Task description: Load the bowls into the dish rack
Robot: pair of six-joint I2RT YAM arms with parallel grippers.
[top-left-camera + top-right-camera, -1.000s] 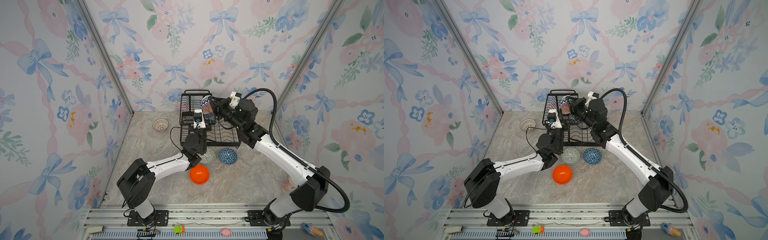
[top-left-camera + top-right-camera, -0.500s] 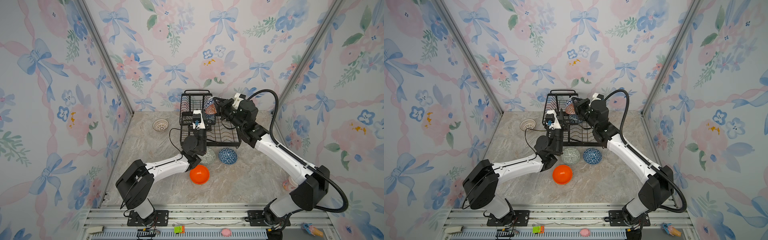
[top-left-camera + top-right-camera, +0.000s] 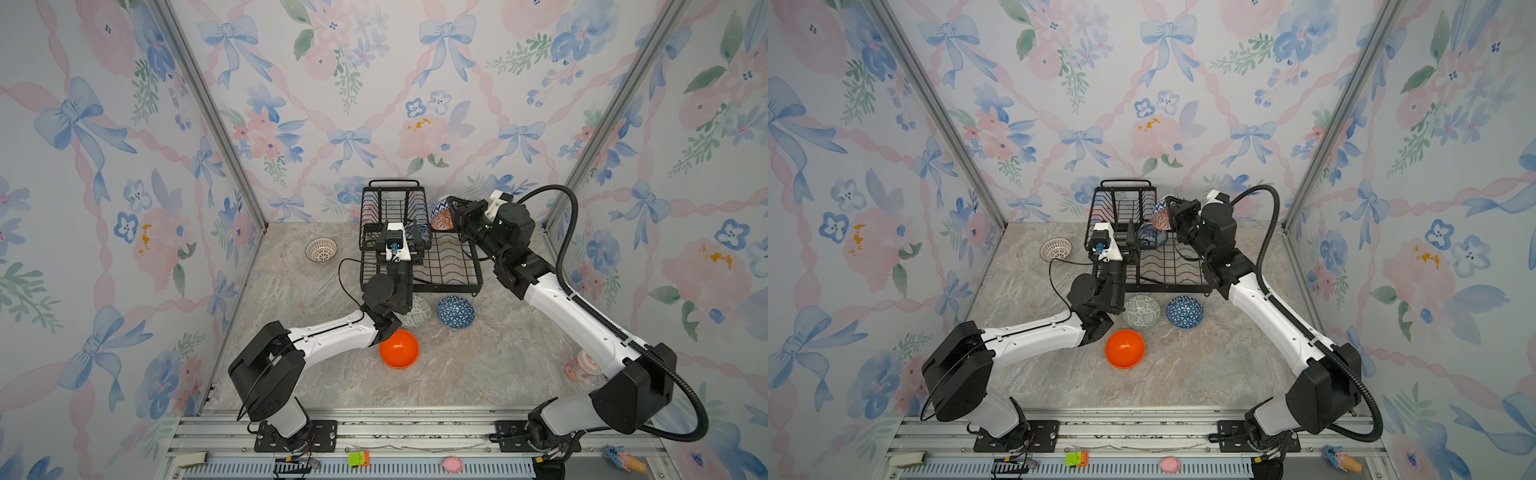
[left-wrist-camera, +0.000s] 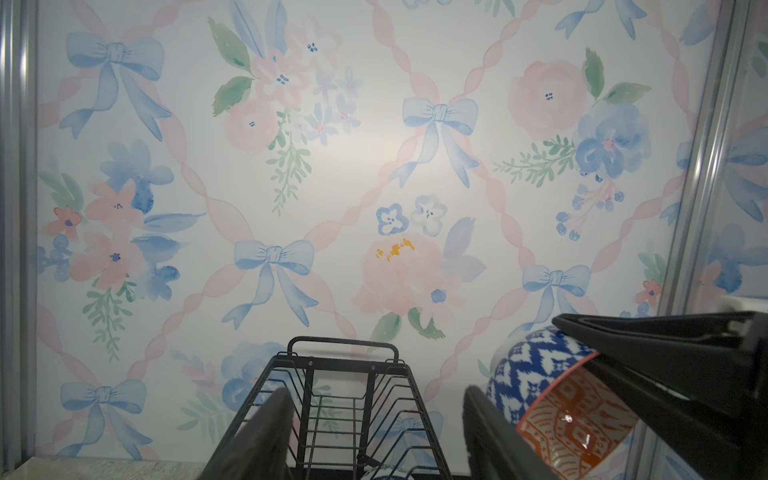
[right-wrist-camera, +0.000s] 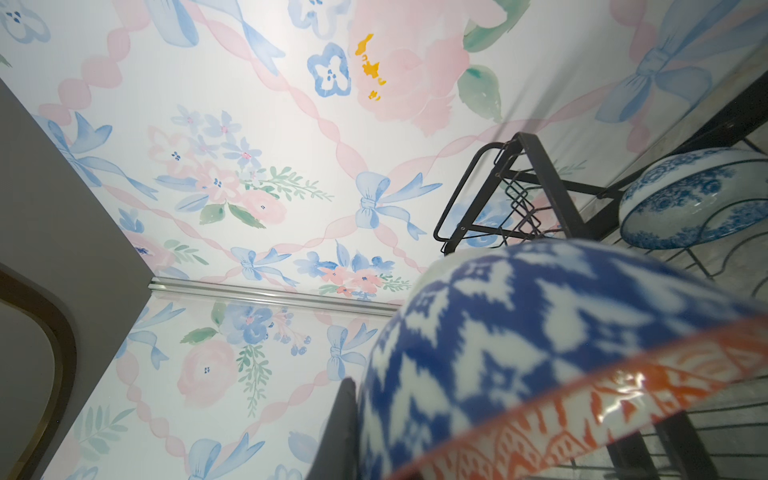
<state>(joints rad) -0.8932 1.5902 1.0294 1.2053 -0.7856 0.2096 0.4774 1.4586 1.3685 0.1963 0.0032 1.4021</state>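
The black wire dish rack [image 3: 440, 268] [image 3: 1163, 270] stands at the back of the table. A blue-and-white bowl [image 3: 1152, 237] [image 5: 685, 199] rests in it beside the raised basket [image 4: 345, 386]. My left gripper [image 3: 409, 239] [image 3: 1133, 243] [image 4: 374, 395] is open just in front of that bowl, with nothing between its fingers. Above the rack's back right corner, my right gripper [image 3: 452, 212] [image 3: 1172, 212] [image 5: 457, 436] is shut on the rim of the red-orange patterned bowl [image 3: 441, 217] [image 3: 1160, 217] [image 4: 552, 399] [image 5: 519, 340], which is tilted on edge.
Other bowls sit on the table: white lattice [image 3: 321, 249] [image 3: 1055, 249] left of the rack, grey-green [image 3: 419, 312] [image 3: 1141, 311] and dark blue [image 3: 455, 312] [image 3: 1184, 311] in front of it, orange [image 3: 399, 349] [image 3: 1124, 349] nearer. A pink object [image 3: 579, 365] lies under the right arm.
My left gripper has opened and let go of the red-orange patterned bowl, which my right gripper holds. My right gripper has shifted slightly to the right with its bowl.
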